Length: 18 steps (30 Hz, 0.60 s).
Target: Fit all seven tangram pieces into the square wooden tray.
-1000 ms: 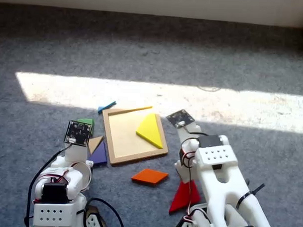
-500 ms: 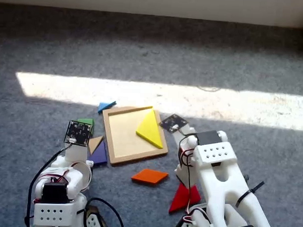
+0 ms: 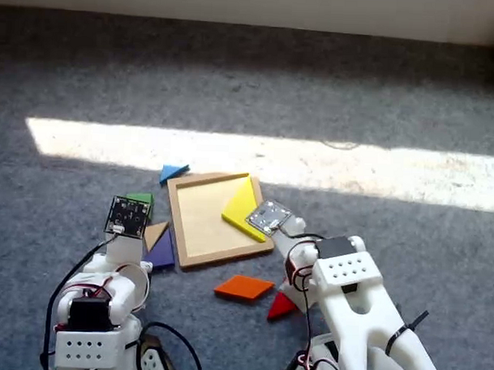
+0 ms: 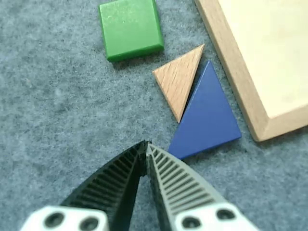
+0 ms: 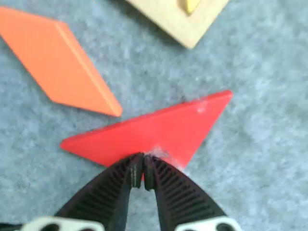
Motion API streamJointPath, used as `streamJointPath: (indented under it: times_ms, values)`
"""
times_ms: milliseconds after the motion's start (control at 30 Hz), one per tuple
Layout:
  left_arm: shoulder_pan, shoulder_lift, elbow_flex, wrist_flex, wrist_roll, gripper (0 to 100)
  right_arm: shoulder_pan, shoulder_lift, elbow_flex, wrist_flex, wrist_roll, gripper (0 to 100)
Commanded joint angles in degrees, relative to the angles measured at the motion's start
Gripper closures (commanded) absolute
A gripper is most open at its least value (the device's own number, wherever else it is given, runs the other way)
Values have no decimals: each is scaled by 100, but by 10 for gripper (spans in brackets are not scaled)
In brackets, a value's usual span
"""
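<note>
While the yellow triangle [image 3: 240, 207] lies in the wooden tray [image 3: 174, 223], right gripper [image 5: 143, 171] pinched together at the red triangle [image 5: 159, 127] edge, left gripper [image 4: 146, 147] closed over carpet [image 4: 57, 106], just beside the blue triangle [image 4: 206, 118].

A grey carpet [image 3: 234, 79], crossed by a band of sunlight, is noted as the supporting surface. A red triangle [image 5: 154, 130] is found flat on it, its edge at the tips of the right gripper [image 5: 143, 166], with an orange parallelogram [image 5: 57, 60] just beside it. Just ahead of the left gripper [image 4: 146, 147], a dark blue triangle [image 4: 206, 118] and a wooden triangle [image 4: 179, 84] are found touching. A green square [image 4: 130, 28] is set farther off and the square wooden tray [image 3: 175, 223] alongside. A light blue triangle [image 3: 173, 173] is recorded beyond the tray's far corner.
</note>
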Motion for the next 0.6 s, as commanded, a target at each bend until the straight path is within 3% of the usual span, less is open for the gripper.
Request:
streamJointPath:
  times_ms: [0, 100, 267, 567]
  values:
    - [-48, -277, 110, 35, -18, 994, -4, 92, 189, -840, 26, 994]
    - [-48, -277, 110, 35, -18, 994, -4, 92, 189, -1297, -62, 994]
    - [-48, -277, 110, 35, -18, 994, 4, 22, -180, -1508, -844, 994]
    - [-48, -277, 110, 35, -18, 994, 13, 22, -1868, 857, -1600, 994]
